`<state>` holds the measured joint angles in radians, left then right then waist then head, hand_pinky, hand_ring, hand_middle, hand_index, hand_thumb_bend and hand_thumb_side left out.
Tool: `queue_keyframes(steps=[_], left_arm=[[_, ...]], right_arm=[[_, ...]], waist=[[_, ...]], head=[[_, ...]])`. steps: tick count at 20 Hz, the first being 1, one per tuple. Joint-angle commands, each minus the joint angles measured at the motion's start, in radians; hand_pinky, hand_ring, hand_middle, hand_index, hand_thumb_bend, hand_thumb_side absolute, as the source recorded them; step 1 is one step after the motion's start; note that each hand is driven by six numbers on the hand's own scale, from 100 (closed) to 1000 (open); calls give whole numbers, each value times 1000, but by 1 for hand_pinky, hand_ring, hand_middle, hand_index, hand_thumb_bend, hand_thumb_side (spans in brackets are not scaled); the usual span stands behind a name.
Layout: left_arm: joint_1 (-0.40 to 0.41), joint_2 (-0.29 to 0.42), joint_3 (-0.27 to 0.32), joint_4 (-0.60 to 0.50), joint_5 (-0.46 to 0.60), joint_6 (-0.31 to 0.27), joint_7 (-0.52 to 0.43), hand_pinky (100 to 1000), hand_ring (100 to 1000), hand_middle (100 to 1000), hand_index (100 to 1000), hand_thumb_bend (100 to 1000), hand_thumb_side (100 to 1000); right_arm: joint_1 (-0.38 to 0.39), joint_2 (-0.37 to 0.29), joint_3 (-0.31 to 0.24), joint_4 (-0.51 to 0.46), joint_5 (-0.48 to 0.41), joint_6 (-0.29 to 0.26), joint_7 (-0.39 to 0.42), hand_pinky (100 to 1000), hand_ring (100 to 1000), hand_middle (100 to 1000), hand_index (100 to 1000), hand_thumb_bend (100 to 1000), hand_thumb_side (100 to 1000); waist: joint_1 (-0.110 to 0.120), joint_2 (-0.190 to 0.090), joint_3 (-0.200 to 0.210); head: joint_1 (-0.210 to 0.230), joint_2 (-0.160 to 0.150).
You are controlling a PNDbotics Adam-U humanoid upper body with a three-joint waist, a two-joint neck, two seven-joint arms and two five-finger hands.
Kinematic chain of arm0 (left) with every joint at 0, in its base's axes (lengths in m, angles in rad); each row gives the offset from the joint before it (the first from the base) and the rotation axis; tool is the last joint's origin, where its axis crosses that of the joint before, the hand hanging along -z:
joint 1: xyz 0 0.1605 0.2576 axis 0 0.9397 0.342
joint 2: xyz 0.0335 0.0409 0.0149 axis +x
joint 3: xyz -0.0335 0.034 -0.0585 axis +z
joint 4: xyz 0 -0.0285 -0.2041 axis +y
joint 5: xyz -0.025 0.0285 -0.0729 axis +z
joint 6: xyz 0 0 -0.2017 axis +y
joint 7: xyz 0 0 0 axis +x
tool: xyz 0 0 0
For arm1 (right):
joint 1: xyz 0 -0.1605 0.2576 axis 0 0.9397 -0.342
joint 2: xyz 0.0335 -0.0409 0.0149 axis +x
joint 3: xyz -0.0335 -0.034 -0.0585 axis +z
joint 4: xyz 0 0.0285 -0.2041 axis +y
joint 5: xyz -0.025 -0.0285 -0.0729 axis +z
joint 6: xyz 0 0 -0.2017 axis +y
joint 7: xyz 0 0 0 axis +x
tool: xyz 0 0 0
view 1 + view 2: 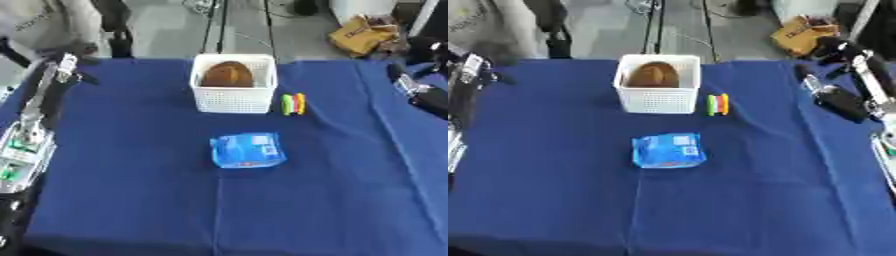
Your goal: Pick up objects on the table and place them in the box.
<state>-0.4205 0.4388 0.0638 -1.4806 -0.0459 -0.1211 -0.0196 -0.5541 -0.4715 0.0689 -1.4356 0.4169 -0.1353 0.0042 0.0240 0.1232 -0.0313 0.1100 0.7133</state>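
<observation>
A white perforated box (232, 100) stands at the back middle of the blue-clothed table (131, 200), with a brown rounded object (227, 74) inside it. A blue packet (248, 150) lies flat in front of the box, near the table's middle. A small green, yellow and red item (293, 104) lies just right of the box. My left hand (68, 67) is at the far left corner, well away from all of these. My right hand (836, 101) hovers over the right side of the table, to the right of the coloured item. Neither hand holds anything I can see.
My left forearm (22, 150), silver with green parts, runs along the table's left edge. A crumpled brown bag (359, 35) lies on the floor beyond the far right corner. Dark stand legs (114, 30) rise behind the far edge.
</observation>
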Motion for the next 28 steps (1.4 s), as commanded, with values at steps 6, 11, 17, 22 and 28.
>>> queue_keyframes(steps=[6, 11, 17, 22, 28], left_arm=[[-8, 29, 3, -24, -5, -2, -4, 598, 778, 825, 795, 362, 986], [-8, 29, 3, -24, -5, -2, -4, 598, 778, 825, 795, 363, 986], [-9, 31, 0, -24, -10, 0, -8, 600, 779, 815, 795, 375, 980], [-29, 50, -26, -23, -97, 32, -73, 605, 781, 802, 802, 455, 921], [-129, 112, -113, -8, -310, 79, -264, 635, 791, 800, 826, 563, 872]], right_arm=[[-15, -16, -5, -17, 6, 1, -1, 632, 745, 742, 918, 413, 657], [-15, -16, -5, -17, 6, 1, -1, 632, 745, 742, 918, 414, 656], [-14, -16, -5, -17, 6, 1, -1, 632, 745, 742, 918, 414, 656], [-13, -15, -3, -16, 6, 1, 2, 632, 744, 741, 918, 415, 656], [-14, -14, 1, -15, 6, -1, 6, 632, 744, 741, 917, 416, 655]], waist=[[2, -19, -3], [4, -20, -5], [4, -21, -6], [4, -23, -7], [6, -27, -13]], head=[[0, -5], [0, -5], [0, -5], [0, -4], [6, 0]])
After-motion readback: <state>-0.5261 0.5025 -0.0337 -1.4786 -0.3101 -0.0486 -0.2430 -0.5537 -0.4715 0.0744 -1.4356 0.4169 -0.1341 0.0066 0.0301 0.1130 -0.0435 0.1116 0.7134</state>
